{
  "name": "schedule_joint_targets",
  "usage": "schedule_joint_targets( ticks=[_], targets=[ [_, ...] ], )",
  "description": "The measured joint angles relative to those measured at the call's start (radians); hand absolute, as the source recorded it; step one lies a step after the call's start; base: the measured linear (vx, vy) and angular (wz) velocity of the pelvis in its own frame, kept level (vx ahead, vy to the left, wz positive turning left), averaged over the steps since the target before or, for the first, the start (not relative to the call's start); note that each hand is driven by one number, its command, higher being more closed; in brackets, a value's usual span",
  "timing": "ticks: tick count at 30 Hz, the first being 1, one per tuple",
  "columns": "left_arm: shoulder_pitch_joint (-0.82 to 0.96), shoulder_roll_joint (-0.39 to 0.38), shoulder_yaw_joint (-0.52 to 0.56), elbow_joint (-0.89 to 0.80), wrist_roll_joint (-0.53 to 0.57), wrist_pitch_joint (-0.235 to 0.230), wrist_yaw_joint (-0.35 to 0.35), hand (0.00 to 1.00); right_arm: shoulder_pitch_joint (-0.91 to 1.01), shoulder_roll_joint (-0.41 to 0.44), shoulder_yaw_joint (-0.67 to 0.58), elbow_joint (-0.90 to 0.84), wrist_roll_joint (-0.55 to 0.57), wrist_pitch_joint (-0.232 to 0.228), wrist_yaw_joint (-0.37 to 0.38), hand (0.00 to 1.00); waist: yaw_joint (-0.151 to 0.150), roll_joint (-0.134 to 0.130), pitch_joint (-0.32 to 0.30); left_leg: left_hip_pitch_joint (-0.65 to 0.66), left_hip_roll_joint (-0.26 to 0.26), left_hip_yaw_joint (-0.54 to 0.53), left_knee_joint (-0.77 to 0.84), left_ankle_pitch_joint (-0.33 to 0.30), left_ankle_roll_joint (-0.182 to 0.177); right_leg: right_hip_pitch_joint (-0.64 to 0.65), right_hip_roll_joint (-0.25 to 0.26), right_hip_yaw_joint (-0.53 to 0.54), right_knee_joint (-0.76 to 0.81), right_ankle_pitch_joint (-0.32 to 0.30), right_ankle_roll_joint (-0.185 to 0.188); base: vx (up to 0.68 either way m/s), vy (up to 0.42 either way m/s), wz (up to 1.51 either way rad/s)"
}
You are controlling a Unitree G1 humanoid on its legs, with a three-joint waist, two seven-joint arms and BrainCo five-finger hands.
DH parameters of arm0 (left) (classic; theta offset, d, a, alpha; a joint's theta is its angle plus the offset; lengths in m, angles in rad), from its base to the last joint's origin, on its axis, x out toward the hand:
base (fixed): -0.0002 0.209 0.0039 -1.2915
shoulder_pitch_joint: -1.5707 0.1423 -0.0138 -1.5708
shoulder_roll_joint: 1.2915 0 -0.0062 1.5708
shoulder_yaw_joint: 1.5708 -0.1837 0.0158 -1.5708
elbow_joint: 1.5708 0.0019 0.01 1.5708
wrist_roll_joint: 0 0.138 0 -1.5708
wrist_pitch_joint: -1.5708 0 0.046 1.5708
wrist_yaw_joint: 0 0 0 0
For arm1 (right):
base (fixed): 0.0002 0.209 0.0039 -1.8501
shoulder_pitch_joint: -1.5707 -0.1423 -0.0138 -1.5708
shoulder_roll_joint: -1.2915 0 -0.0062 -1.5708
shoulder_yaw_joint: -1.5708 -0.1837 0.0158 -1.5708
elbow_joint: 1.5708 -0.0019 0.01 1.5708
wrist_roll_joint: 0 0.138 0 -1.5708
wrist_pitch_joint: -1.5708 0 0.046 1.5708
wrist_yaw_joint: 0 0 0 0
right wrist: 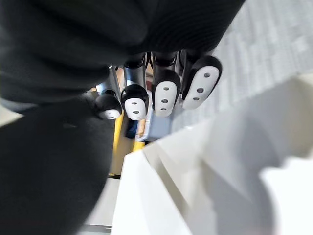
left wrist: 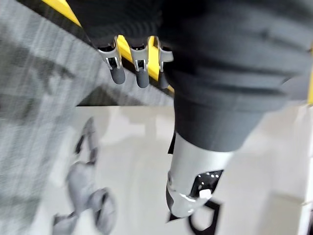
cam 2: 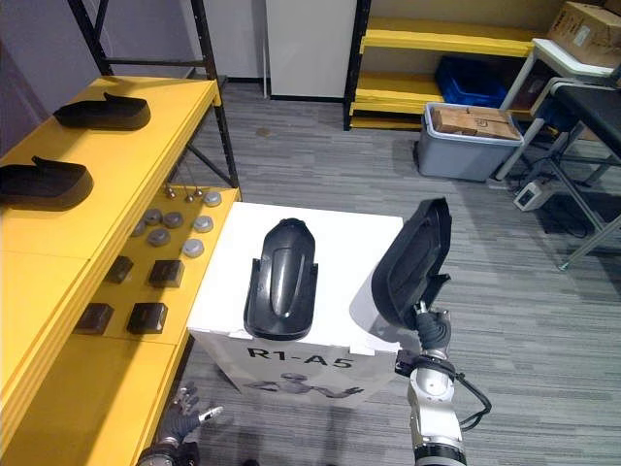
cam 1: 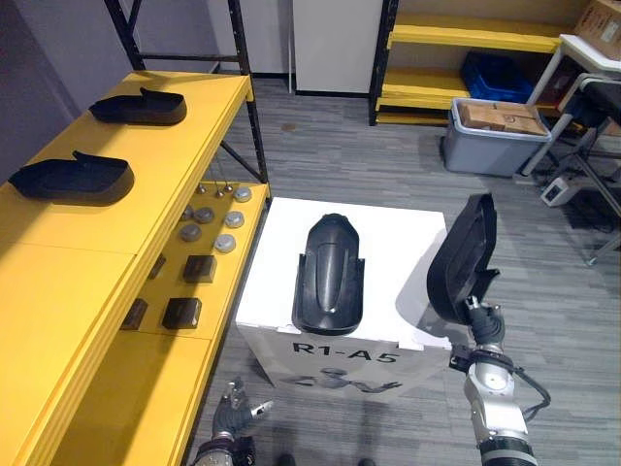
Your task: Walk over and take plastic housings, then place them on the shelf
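A black plastic housing [cam 1: 328, 277] lies lengthwise on the white box [cam 1: 408, 243] in front of me. At the box's right edge my right hand [cam 1: 483, 328] is shut on a second black housing [cam 1: 464, 257] and holds it upright, lifted off the box. In the right wrist view its fingers [right wrist: 164, 93] curl against that housing's dark shell [right wrist: 44, 161]. Two more black housings [cam 1: 141, 107] [cam 1: 76, 180] rest on the top of the yellow shelf [cam 1: 68, 291] at the left. My left hand [cam 1: 233, 413] hangs low by the box's front left corner, fingers [left wrist: 129, 68] relaxed and holding nothing.
The shelf's lower level carries several metal discs [cam 1: 215, 218] and dark blocks [cam 1: 182, 313]. A grey bin with cardboard boxes [cam 1: 497, 134] stands on the floor at the back right, near a yellow rack [cam 1: 466, 39] with a blue crate [cam 1: 500, 73]. A metal-legged stand [cam 1: 592, 146] is at the far right.
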Motion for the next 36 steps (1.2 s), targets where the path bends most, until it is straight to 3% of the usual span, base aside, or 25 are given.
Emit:
schedule_joint_targets(
  ticks=[5, 15, 29, 36],
  targets=[
    [0.017, -0.050, 0.041, -0.189, -0.010, -0.023, 0.019, 0.00, 0.004, 0.026, 0.003, -0.117, -0.046, -0.006, -0.001, 1.00, 0.010, -0.001, 0.000, -0.003, -0.002, -0.006, 0.005, -0.002, 0.000, 0.010, -0.002, -0.006, -0.001, 0.000, 0.000, 0.01, 0.006, 0.03],
    [-0.002, -0.088, 0.071, -0.616, 0.008, -0.098, 0.072, 0.00, 0.004, 0.027, 0.057, -0.248, -0.264, -0.041, -0.004, 1.00, 0.012, -0.001, -0.001, -0.003, -0.008, -0.024, 0.031, -0.013, 0.005, 0.030, -0.011, -0.025, -0.002, -0.002, 0.002, -0.01, 0.006, 0.05],
    [-0.140, -0.058, -0.188, -0.663, -0.001, -0.106, 0.062, 0.00, -0.008, 0.025, 0.233, -0.249, -0.392, -0.041, 0.018, 1.00, 0.011, 0.001, -0.019, -0.001, -0.010, -0.023, 0.032, -0.013, 0.005, 0.033, -0.012, -0.024, -0.001, -0.002, 0.003, 0.00, 0.000, 0.00],
    [-0.176, -0.045, -0.280, -0.560, -0.076, -0.060, 0.056, 0.00, -0.046, 0.024, 0.318, -0.249, -0.419, -0.041, 0.021, 1.00, 0.009, 0.005, -0.033, 0.001, -0.010, -0.019, 0.032, -0.013, 0.005, 0.032, -0.012, -0.019, 0.000, 0.000, 0.004, 0.00, 0.000, 0.00]
  ],
)
